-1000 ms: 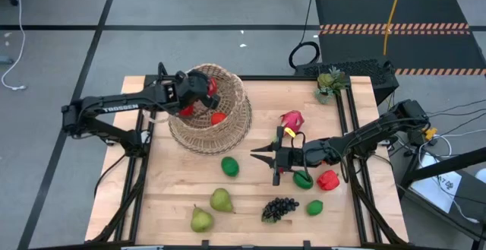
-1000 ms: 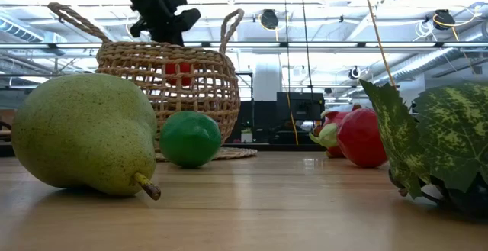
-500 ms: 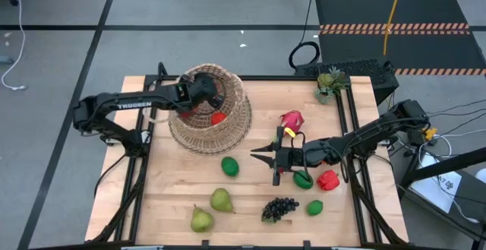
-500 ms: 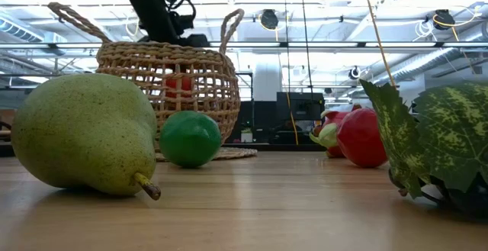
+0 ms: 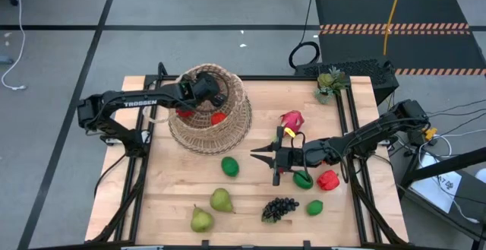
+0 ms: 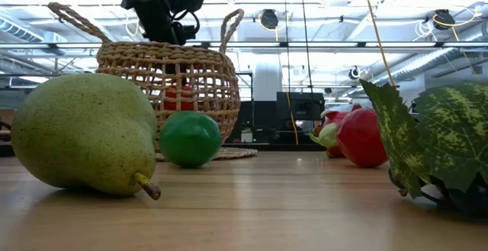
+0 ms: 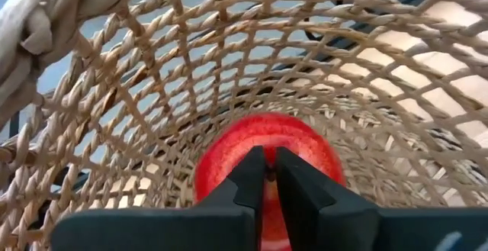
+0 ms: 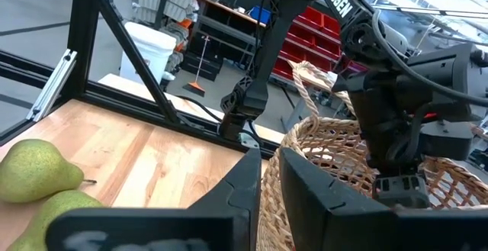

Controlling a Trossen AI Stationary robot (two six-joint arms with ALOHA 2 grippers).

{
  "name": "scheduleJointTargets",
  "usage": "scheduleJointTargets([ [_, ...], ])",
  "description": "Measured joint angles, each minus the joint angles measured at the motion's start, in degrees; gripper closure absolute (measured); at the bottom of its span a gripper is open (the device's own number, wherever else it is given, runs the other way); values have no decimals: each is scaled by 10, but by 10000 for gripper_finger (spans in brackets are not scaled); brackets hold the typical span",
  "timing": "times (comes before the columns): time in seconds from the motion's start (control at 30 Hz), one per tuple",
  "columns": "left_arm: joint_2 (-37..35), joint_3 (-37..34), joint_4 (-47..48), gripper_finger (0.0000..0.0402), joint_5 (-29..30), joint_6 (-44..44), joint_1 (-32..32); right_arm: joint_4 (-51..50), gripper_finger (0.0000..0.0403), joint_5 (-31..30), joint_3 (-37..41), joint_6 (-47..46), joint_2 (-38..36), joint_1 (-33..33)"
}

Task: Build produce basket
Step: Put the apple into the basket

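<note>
The woven basket (image 5: 228, 125) stands at the table's far left. My left gripper (image 5: 215, 98) reaches down into its mouth. In the left wrist view its fingers (image 7: 267, 176) stand almost together right over a red apple (image 7: 229, 148) deep in the basket; the low view shows that apple (image 6: 180, 98) through the weave. Two other red fruits (image 5: 218, 118) (image 5: 182, 113) show inside. My right gripper (image 5: 258, 153) hovers shut and holding nothing over the middle of the table, near the pink dragon fruit (image 5: 291, 119). My left gripper comes slanting down from the table's left into the basket. Its fingertips close on a small dark stub at the apple's top (image 7: 267, 173), seemingly the stem. The apple sits directly below the tips, upright; whether it rests on the basket's bottom I cannot tell.
On the table lie a green lime (image 5: 230, 166), two pears (image 5: 221, 200) (image 5: 201, 219), a dark grape bunch (image 5: 279, 208), a small lime (image 5: 314, 207), a green fruit (image 5: 303, 179) and a red one (image 5: 328, 179) under the right arm. A potted plant (image 5: 329, 81) stands far right.
My left gripper has gone down into the basket and a little toward the table's right, tipping further downward. The red apple has sunk with it from near the rim to deep behind the weave. The right arm has kept still.
</note>
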State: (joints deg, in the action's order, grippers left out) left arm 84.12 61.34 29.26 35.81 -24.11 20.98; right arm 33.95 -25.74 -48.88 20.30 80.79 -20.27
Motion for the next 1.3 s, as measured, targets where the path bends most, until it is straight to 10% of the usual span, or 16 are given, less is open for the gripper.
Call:
scheduleJointTargets([
  [0.73, -73, 0, 5, 293, -56, 3, -27, -8, 360, -2, 0, -2, 0, 0],
  [0.93, -140, 0, 9, 293, -92, 34, -59, -32, 360, -81, 0, -36, 0, 0],
  [1.3, -246, 0, 18, 293, -101, 78, -142, -184, 359, -102, 0, -234, 0, 3],
])
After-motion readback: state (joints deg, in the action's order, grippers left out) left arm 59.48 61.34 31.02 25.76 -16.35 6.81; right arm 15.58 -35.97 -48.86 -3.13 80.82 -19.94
